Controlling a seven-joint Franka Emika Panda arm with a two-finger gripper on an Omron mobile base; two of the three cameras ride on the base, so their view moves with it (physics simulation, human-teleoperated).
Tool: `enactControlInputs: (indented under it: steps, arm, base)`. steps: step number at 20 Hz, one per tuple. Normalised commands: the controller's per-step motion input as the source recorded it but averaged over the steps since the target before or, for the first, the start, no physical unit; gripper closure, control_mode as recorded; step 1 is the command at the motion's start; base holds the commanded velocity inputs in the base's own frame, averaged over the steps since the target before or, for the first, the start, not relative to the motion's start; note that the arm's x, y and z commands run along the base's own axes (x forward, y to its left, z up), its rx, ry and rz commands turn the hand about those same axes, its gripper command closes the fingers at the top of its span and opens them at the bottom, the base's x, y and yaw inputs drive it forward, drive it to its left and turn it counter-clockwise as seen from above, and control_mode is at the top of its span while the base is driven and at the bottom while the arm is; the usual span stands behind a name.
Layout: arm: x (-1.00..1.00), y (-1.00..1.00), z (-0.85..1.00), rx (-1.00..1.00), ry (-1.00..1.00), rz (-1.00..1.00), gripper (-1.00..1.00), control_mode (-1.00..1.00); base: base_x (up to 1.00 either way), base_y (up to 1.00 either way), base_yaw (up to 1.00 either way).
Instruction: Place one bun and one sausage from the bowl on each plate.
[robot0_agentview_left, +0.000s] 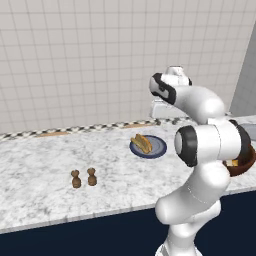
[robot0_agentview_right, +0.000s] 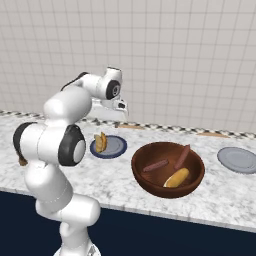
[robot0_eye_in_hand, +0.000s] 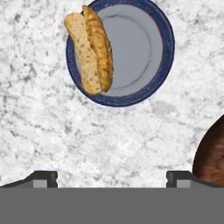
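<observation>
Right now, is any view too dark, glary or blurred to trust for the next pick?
Hand view: sharp and evenly lit, the bun on the navy-rimmed plate crisp, no glare. Right base view: flat light, the bowl throws only a soft shadow, its two sausages readable. Left base view: slightly soft, the arm blocks most of the bowl.
</observation>
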Motion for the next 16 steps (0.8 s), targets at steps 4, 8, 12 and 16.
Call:
enactControlInputs:
  steps: [4, 8, 12, 16]
  arm:
    - [-0.04, -1.00, 0.08, 0.34, 0.02, -0.09, -1.00, -1.00]
    - [-0.01, -1.00, 0.01, 0.27, 0.16, -0.03, -1.00, -1.00]
    - [0.00, -0.68, 0.05, 0.05, 0.36, -0.01, -1.00, -1.00]
    - [-0.01, -0.35, 0.01, 0.00, 0.42, -0.02, -1.00, -1.00]
  base:
    - [0.00, 0.00, 0.00]
    - [0.00, 0.00, 0.00]
    - [0.00, 0.00, 0.00]
    - [0.00, 0.00, 0.00]
